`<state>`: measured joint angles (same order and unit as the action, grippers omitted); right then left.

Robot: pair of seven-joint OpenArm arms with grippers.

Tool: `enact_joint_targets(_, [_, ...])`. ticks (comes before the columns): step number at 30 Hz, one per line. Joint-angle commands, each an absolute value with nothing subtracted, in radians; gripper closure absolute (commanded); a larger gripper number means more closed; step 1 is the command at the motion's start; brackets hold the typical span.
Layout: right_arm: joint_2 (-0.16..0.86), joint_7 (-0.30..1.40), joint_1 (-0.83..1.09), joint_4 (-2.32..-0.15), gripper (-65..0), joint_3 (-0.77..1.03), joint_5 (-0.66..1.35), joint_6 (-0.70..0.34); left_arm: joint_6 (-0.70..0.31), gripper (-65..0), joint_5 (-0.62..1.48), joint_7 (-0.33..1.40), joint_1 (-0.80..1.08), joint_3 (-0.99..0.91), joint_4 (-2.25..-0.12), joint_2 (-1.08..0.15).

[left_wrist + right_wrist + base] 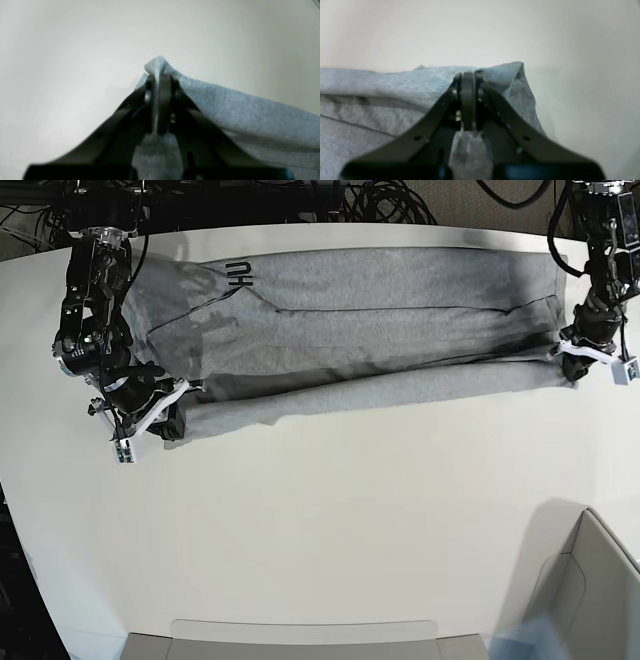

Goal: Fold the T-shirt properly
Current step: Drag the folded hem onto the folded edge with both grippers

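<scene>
Base view: the T-shirt [380, 320] is seen spread along the far edge of the tabletop [330, 520], its long axis running from the left edge towards the right edge, with a fold already raised along its near side.
Left gripper [157, 80]: the jaws are pinched together on a peak of grey cloth at the shirt's end by the tabletop's right edge.
Right gripper [467, 76]: the jaws are likewise pressed tight on a bunched corner at the shirt's end near the left edge.
Key relation: the garment is held stretched between the two pincers, each at one end of the near folded edge; the rest of the cloth lies beyond them, towards the far edge. Neither arm is judged nearer; both are already on the cloth.
Lettering: a few black characters [238, 275] are visible near the far-left corner of the shirt.
Containers: a pale bin [590, 590] is partly seen at the near right corner; its contents cannot be told.
Next move, judged: the held edge is probably to be carried across the shirt's short axis.
</scene>
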<state>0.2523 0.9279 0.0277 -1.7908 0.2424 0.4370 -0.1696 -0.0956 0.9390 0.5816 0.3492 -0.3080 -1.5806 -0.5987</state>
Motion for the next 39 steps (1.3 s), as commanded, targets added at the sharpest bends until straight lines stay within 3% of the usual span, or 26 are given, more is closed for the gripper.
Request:
enact_joint_targets(1, [0.263,0.906,0.021,-1.822,0.0,0.251,0.443,-0.179,-0.102,0.0,0.938,0.576,0.348,-0.338,-1.600,-0.611])
enact_joint_targets(16, [0.259,0.906,0.191,-1.985,0.0,0.297,0.443,-0.179,-0.102,0.0,0.938,0.598,0.479,-0.367,-1.715,-0.595])
enact_joint_targets(24, [0.266,0.908,0.260,-1.998,0.0,0.423,0.576,-0.179,-0.102,0.0,0.938,0.598,0.518,-0.381,-1.715,-0.593])
enact_joint_targets(39, [0.292,0.906,0.400,-1.998,0.0,0.467,0.575,-0.180,-0.102,0.0,0.938,0.598,0.616,-0.395,-1.715,-0.591])
